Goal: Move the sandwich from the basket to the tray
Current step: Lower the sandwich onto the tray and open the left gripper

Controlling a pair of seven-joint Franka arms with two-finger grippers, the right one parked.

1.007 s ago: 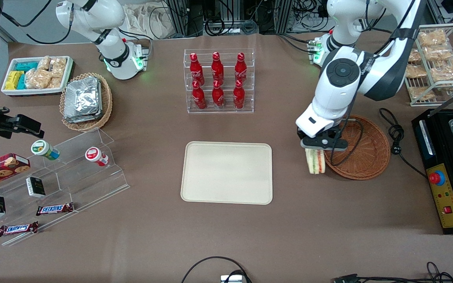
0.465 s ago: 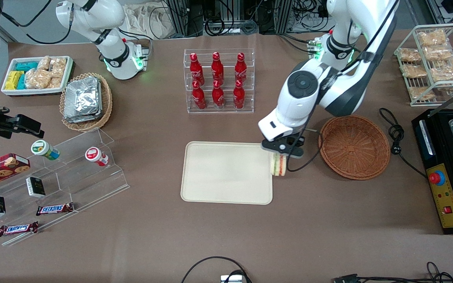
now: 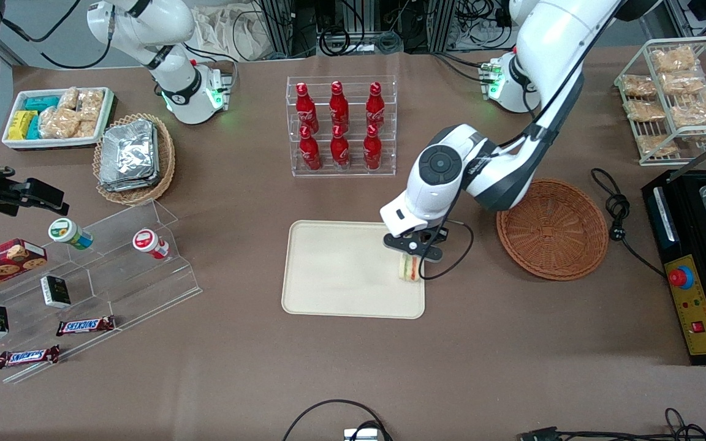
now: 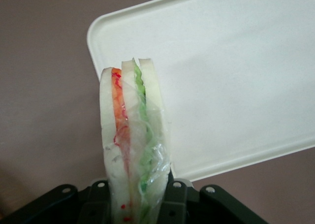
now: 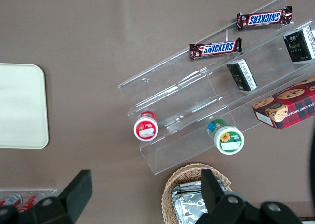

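In the middle of the brown table (image 3: 353, 367) lies the cream-beige tray (image 3: 341, 275), a flat rectangle with rounded corners and a low rim. Toward the working arm's end of the table sits the round reddish-brown basket (image 3: 558, 236), with nothing inside it and well apart from the sandwich. Farther from the front camera than the tray stands a clear rack of red bottles (image 3: 341, 125). The left arm reaches from its base down over the tray's edge nearest the basket. Its gripper (image 3: 413, 252) hangs over that edge, and the wrist view shows its two black fingers (image 4: 174, 204) clamped on either side of the sandwich (image 3: 410, 268). The sandwich is a wrapped wedge of white bread with orange, red and green layers, held on edge above the tray's surface beside the rim. Whether it touches the tray cannot be told.
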